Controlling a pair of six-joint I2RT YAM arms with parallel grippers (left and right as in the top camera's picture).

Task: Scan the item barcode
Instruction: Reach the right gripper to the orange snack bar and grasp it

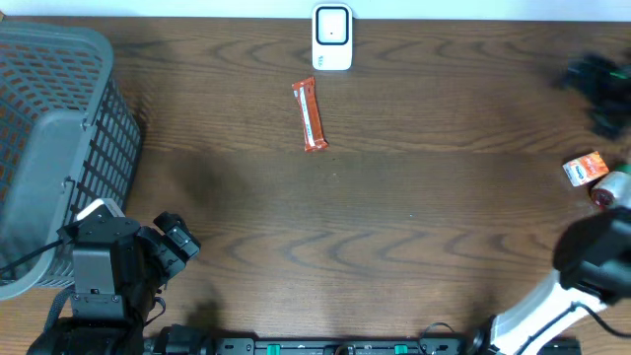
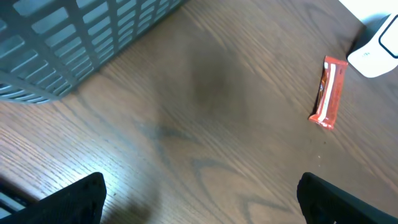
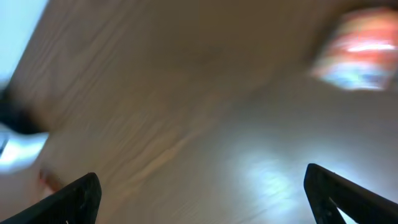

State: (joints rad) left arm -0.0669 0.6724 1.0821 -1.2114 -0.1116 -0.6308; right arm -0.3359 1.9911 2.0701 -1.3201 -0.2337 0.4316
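A white barcode scanner stands at the table's far edge, in the middle. Just in front of it an orange snack bar lies flat on the wood, with no gripper touching it. The left wrist view shows the same bar and the scanner at upper right. My left gripper hovers open and empty near the front left, beside the basket. My right gripper is open and empty too, over bare wood in a blurred view, with an orange packet ahead of it.
A grey mesh basket fills the left side. At the right edge lie an orange packet and a red and white item, with my right gripper in the air farther back. The right arm hangs over the front right corner.
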